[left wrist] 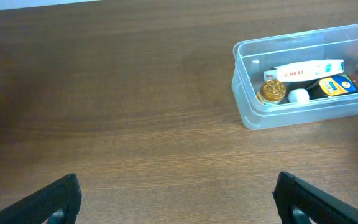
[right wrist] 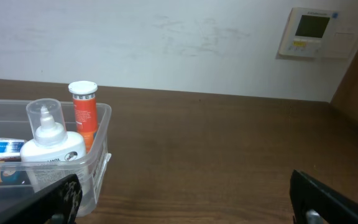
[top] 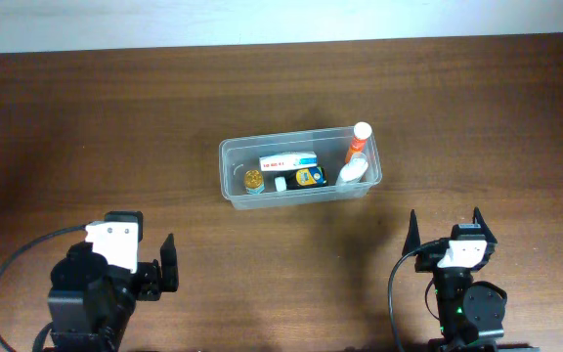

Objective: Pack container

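Note:
The clear plastic container [top: 231, 156] sits mid-table. Inside are a white and red tube [top: 289, 161], a blue and yellow item [top: 310, 177], a gold-capped jar [top: 253, 181], a small white cap [top: 280, 183], a white bottle [top: 353, 171] and an orange tube with a white cap [top: 360, 137]. The container also shows in the left wrist view [left wrist: 244, 81] and the right wrist view [right wrist: 101, 124]. My left gripper [left wrist: 176, 199] is open and empty, near the front left, well back from the container. My right gripper [right wrist: 185, 199] is open and empty, near the front right.
The dark wooden table [top: 477, 108] runs to a white wall at the back. A wall thermostat [right wrist: 312, 31] shows in the right wrist view. Black cables trail from both arms at the front edge.

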Robot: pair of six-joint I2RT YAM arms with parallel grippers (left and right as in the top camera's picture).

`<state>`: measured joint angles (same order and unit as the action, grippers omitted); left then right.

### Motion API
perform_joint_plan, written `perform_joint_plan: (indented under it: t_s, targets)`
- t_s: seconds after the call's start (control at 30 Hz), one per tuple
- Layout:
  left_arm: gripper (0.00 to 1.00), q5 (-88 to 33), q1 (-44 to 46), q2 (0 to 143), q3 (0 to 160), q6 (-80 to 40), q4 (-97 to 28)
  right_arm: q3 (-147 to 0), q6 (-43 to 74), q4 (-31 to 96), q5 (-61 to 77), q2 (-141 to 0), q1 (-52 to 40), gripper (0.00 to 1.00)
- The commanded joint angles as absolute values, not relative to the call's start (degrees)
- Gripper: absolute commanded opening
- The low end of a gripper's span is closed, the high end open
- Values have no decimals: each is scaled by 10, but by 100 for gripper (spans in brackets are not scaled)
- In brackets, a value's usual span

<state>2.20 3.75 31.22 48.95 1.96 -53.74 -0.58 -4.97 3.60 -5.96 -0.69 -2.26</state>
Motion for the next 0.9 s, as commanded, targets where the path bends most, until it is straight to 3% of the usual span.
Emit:
perform_joint_plan:
  t_s: [0.0,0.87]
  targets:
    - [100,26,40,310,487,29,-537,-3,-53,42,-51,-3,-18,98]
    - [100,26,40,310,487,29,-544,-3,-53,42,-51,-3,-18,98]
